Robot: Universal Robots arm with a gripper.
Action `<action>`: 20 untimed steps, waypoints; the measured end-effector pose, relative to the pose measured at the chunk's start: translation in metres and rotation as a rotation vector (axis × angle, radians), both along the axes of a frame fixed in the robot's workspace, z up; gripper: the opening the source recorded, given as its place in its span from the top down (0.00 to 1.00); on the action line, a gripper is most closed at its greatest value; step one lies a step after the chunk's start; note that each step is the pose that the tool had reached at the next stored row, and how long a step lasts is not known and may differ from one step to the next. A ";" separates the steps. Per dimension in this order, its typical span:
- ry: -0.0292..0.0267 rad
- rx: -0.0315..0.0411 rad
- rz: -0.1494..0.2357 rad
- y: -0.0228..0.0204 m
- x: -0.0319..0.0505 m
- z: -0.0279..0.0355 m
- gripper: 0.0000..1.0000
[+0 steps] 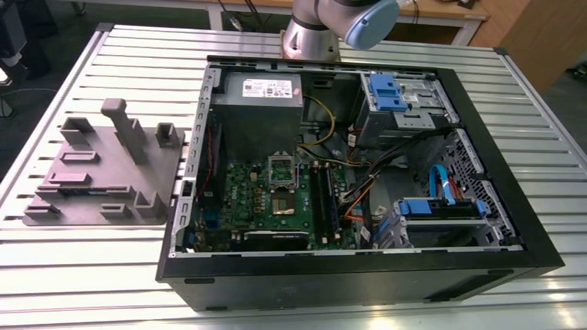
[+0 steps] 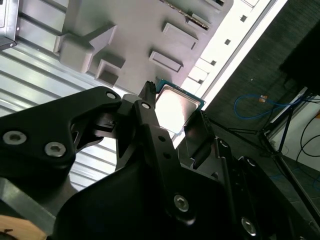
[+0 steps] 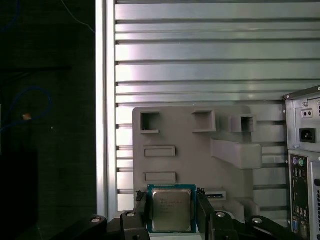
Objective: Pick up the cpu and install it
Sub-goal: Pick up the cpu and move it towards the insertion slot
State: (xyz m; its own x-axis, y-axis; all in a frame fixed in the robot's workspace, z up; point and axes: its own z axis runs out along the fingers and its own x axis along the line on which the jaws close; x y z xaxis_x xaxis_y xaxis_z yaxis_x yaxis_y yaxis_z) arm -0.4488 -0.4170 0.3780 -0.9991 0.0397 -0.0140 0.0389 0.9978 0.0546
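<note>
Plainly, the tool (image 3: 172, 202) is clamped on the cpu (image 3: 171, 212). In the first wrist view, one black finger (image 3: 141, 212) presses each of two opposite edges of the chip. Its silver-grey top faces the camera, and a thin blue-green rim shows around it. In the second wrist view the same chip (image 2: 175, 107) sits between the fingertips (image 2: 148, 92) and is held clear of everything beneath it.

Beyond the cpu in both wrist views lies a grey plate (image 3: 190, 160) with raised blocks and shallow rectangular pockets. It rests flat on the ribbed metal worktop (image 3: 200, 50). Just beside the plate in the first wrist view stands the back panel of a computer case (image 3: 305, 165), showing its sockets and ports. Past the worktop's edge, a blue cable (image 3: 30, 105) lies on the dark floor.

In the exterior view the plate (image 1: 92, 185) is at the exterior view's left of the case (image 1: 367, 289). The case lies open on its side on the worktop (image 1: 92, 275). Inside it, the green circuit board (image 1: 247, 199) carries a square socket (image 1: 283, 201) with its metal frame tipped up, and long black memory sticks (image 1: 317, 196) stand just beside it. The arm (image 1: 321, 27) rises at the far edge of the case.
</note>
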 end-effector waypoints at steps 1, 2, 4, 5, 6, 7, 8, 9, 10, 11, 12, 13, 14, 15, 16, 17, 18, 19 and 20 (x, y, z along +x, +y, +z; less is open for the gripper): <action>-0.0001 0.0000 0.000 0.0000 0.0012 0.0000 0.53; 0.0000 0.0000 0.000 0.0000 0.0023 0.0000 0.53; 0.0000 0.0000 0.000 0.0000 0.0046 0.0000 0.53; 0.0000 0.0000 0.000 0.0000 0.0055 0.0000 0.53; 0.0000 0.0000 0.000 0.0000 0.0063 0.0000 0.53; 0.0000 0.0000 0.000 0.0000 0.0070 0.0000 0.53; -0.0001 0.0001 0.000 0.0000 0.0077 -0.0001 0.53; 0.0000 0.0000 0.000 0.0000 0.0084 0.0000 0.53; 0.0000 0.0000 0.000 0.0000 0.0091 0.0000 0.53; -0.0001 0.0001 0.000 0.0000 0.0098 -0.0001 0.53; 0.0000 0.0000 0.000 0.0000 0.0104 0.0000 0.53; -0.0001 0.0000 0.000 0.0000 0.0109 0.0000 0.53; -0.0001 0.0000 0.000 0.0000 0.0115 -0.0001 0.53; -0.0001 0.0000 0.000 0.0000 0.0120 -0.0001 0.53; -0.0001 0.0001 0.000 0.0000 0.0124 -0.0001 0.53; -0.0001 0.0000 0.000 0.0000 0.0129 -0.0001 0.53; -0.0001 0.0000 0.000 0.0000 0.0133 -0.0001 0.53; 0.0000 0.0000 0.000 0.0000 0.0138 0.0000 0.53; 0.0000 0.0000 0.000 0.0000 0.0142 0.0000 0.53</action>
State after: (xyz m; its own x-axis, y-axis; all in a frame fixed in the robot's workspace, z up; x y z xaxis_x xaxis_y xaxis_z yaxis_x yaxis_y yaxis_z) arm -0.4346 -0.4170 0.3780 -0.9991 0.0397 -0.0139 0.0389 0.9978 0.0545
